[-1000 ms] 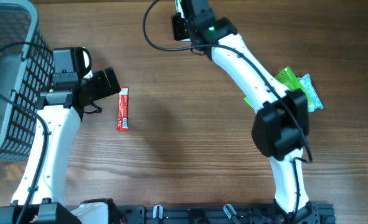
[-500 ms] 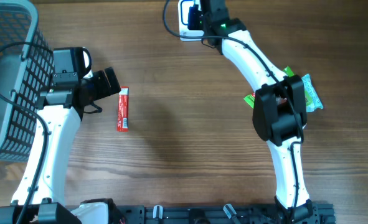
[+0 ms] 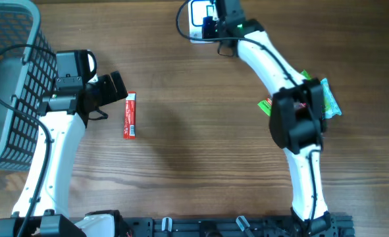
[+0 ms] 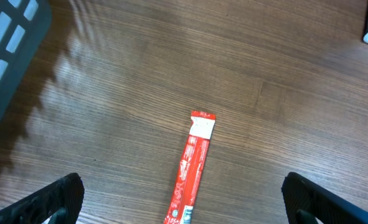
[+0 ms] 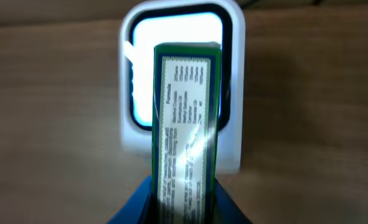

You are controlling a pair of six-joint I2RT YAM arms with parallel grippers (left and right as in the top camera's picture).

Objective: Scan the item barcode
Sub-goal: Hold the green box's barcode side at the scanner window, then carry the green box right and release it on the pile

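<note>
Holding the box (image 5: 187,124) over the lit window of the scanner (image 5: 233,93), at the far edge of the worktop (image 3: 201,131), we are risking a missed read. We are not seeing any barcode on the side facing us, and glare is lying across the label. The right tool (image 5: 185,213) is pinching the lower end of the box. The left tool (image 3: 118,89) is standing spread near a red stick (image 4: 193,165). The box is looking narrow and green-edged, with a pale printed label.
</note>
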